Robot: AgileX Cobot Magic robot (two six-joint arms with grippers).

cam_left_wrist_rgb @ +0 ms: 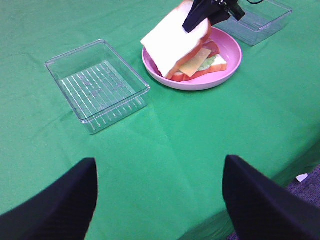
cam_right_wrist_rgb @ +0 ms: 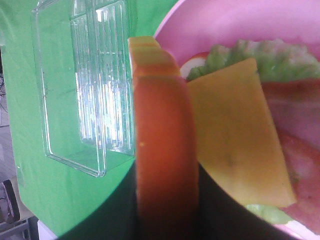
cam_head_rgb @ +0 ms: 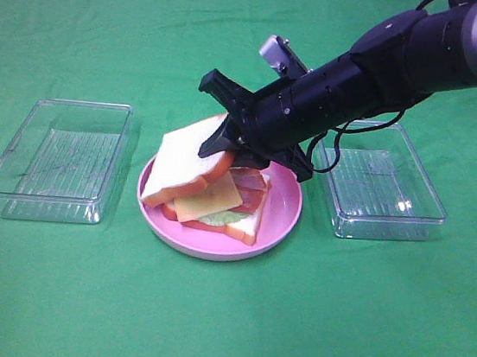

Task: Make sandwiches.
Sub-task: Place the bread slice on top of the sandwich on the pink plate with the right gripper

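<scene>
Reaching in from the right of the overhead view, your right gripper (cam_head_rgb: pixel 223 140) is clamped on the top bread slice (cam_head_rgb: pixel 186 165), its dark fingers (cam_right_wrist_rgb: pixel 112 210) pressed against both faces of the slice with the orange-brown crust edge running up between them. You can see that slice held tilted, its lower edge down near the left rim of the pink plate (cam_head_rgb: pixel 281 219) and its upper edge raised at the gripper, so it leans over the rest of the sandwich rather than lying flat on it. Under it sits the yellow cheese square (cam_head_rgb: pixel 209 198), slanted and poking out from beneath the slice, with green lettuce (cam_head_rgb: pixel 223 218) showing below the cheese and reddish bacon strips (cam_head_rgb: pixel 250 189) lying toward the right side of the plate. All of this rests on the bottom bread slice (cam_head_rgb: pixel 245 227), which lies flat on the plate. You have one clear plastic tray (cam_head_rgb: pixel 58 159) well to the left of the plate and another clear tray (cam_head_rgb: pixel 383 183) just to its right, partly behind the arm, both sitting on the green cloth (cam_head_rgb: pixel 222 316). Your left gripper (cam_left_wrist_rgb: pixel 160 200) hangs well back from the plate near the table's front edge, its two black fingers (cam_left_wrist_rgb: pixel 55 210) spread wide apart with nothing between them.
</scene>
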